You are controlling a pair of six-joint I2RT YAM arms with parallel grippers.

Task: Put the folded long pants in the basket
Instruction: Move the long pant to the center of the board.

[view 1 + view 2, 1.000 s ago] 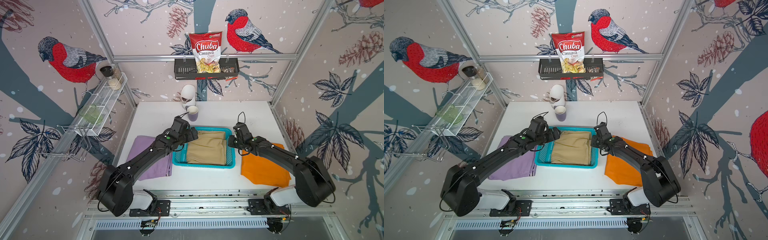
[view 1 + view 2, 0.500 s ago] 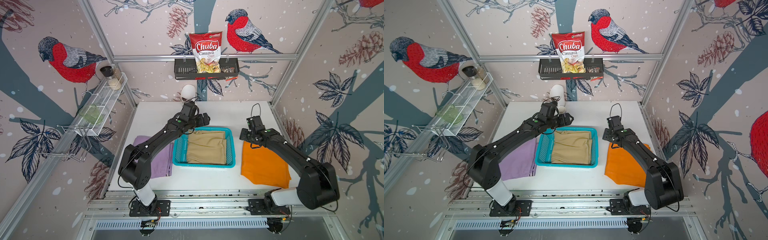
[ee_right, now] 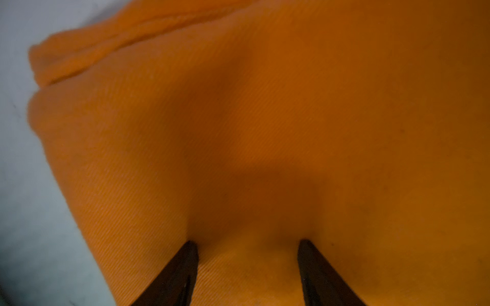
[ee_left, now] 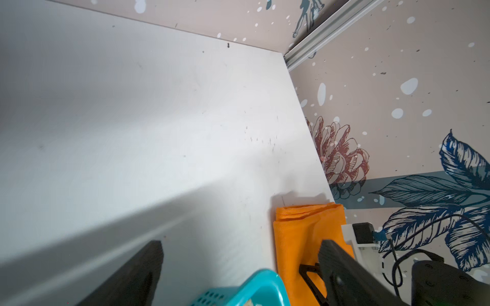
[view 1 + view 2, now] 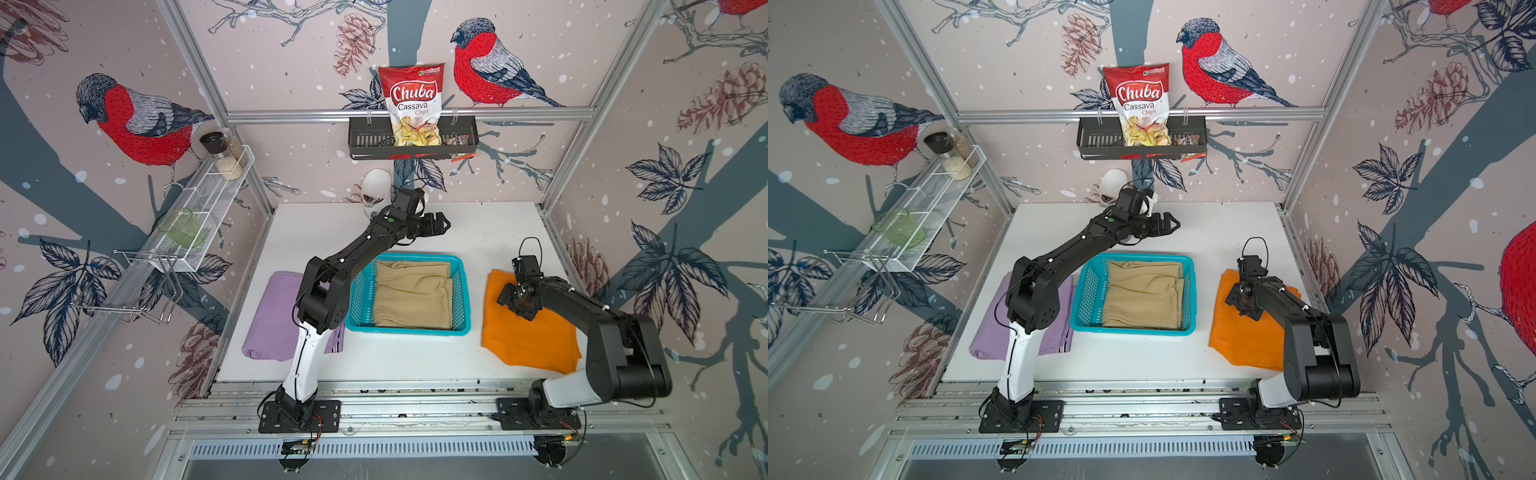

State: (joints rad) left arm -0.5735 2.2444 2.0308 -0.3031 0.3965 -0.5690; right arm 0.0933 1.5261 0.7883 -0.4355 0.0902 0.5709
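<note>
**Task status: one of three garments stowed.**

1. Purple pants point(image 5: 272, 320): folded flat on the desk point(image 5: 478, 232), to the left of the basket point(image 5: 409, 330) and just beside it. The left arm crosses above their near-basket edge. Nothing grips them. Not yet stowed.

2. Left end effector point(image 5: 444, 224): raised over the bare rear part of the desk, beyond the far rim of the basket. The left wrist view shows its fingers point(image 4: 148, 265) spread wide with nothing between them. It is well apart from every garment.

3. Basket: stands at the middle of the desk. The tan pants point(image 5: 411, 293) lie folded inside it and cover most of the floor. This garment counts as done.

4. Orange pants point(image 5: 523, 336): folded flat on the desk to the right of the basket, with a strip of bare desk between them. Not yet stowed.

5. Right end effector point(image 5: 517, 305): pointed down onto the part of the orange pants nearest the rear of the desk. In the right wrist view the fingers point(image 3: 185, 265) stand apart, tips against the cloth. No fold is pinched between them.

**Remaining work, as judged:** grasp and transfer the orange pants, then the purple pants. Both go on top of the tan pants, so the stack is likely to rise toward the rim.
</note>
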